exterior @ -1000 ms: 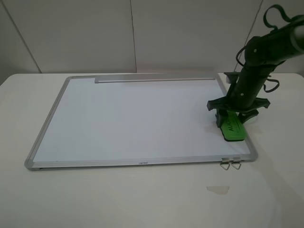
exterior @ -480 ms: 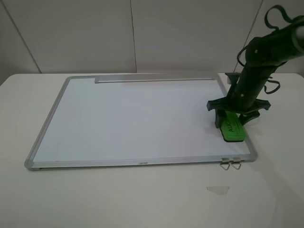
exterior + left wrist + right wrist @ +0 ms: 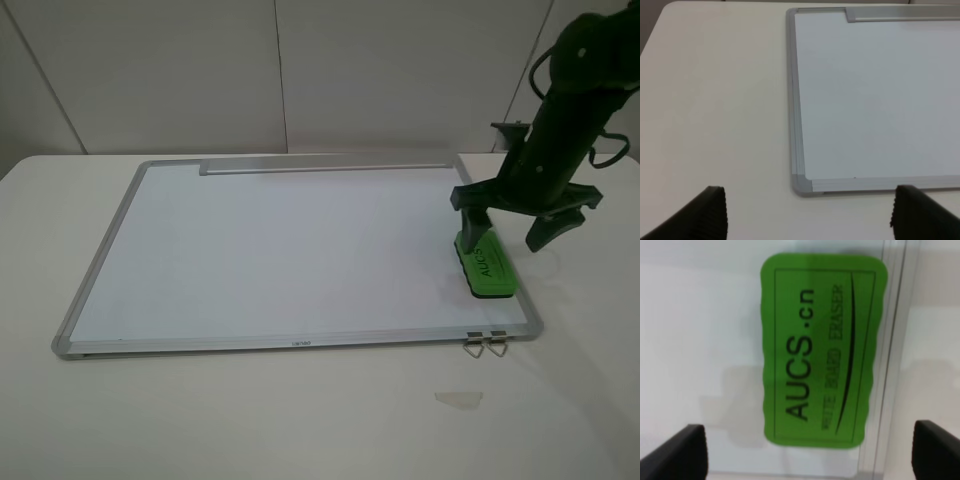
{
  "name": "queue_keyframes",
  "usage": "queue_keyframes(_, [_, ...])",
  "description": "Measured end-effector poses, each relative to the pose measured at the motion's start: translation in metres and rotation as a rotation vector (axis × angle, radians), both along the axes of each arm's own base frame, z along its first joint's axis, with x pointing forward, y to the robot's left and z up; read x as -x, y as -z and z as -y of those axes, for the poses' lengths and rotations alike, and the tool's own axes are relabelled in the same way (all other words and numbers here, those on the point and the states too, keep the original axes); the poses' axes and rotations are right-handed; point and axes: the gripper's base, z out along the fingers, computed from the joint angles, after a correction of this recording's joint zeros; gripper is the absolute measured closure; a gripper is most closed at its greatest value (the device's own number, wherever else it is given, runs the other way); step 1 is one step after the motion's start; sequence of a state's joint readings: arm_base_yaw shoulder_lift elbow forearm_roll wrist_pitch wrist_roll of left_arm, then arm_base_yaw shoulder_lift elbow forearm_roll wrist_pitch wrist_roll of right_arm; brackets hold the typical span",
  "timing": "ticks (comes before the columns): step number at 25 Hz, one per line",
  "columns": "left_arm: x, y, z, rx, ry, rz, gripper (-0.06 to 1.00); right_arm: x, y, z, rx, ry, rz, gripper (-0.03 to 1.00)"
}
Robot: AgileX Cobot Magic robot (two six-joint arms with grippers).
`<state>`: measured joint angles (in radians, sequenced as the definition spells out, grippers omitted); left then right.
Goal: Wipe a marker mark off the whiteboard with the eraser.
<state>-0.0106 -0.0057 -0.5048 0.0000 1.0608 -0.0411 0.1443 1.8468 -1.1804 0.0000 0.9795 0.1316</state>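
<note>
A large whiteboard (image 3: pixel 280 255) with a silver-grey frame lay flat on a pale surface (image 3: pixel 300 420), its grey tray strip (image 3: pixel 325 167) along the far edge, which left the whole writing face open to a reach from above. The green eraser (image 3: pixel 486 267) rested flat on the board near its near right corner, just beside the right frame rail, lettering up. The right pincer (image 3: pixel 527 222) hung above it with its two dark fingers spread wide to either side of the block and touching nothing; this looked like the pose of a pincer lined up over the eraser, either to take hold or having just let go. In the right wrist view the eraser (image 3: pixel 822 350) filled the middle, and its dark print read "AUCS.cn" with a smaller line that appeared to say "WHITE BOARD ERASER" beside a curved stroke. A tiny dark label sat on the board's near frame, too small to read. No marker mark showed on the board in any view, so the wiping seemed done or the mark too faint to see. The left pincer (image 3: pixel 807 215) hovered apart and empty off the board, facing its near left corner, clear of the work. Two metal clips (image 3: pixel 486 345) lay at the near right corner.
</note>
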Motion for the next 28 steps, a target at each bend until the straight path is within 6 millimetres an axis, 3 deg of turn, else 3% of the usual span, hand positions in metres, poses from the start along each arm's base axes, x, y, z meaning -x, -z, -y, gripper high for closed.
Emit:
queue_keyframes(4, [0.000,0.000,0.000,0.000,0.000,0.000,0.26,0.024,-0.044,0.004,0.008,-0.005,0.012,0.15])
queue_keyframes(9, [0.000,0.000,0.000,0.000,0.000,0.000,0.26,0.062,-0.096,0.012,0.014,-0.005,0.163,0.15])
queue_keyframes(15, [0.000,0.000,0.000,0.000,0.000,0.000,0.26,0.139,-0.136,0.024,-0.013,0.015,0.346,0.15])
queue_keyframes(22, [0.000,0.000,0.000,0.000,0.000,0.000,0.26,0.234,-0.123,0.039,-0.024,0.016,0.498,0.15])
queue_keyframes(28, [0.000,0.000,0.000,0.000,0.000,0.000,0.26,0.283,-0.105,0.047,-0.039,0.018,0.711,0.15])
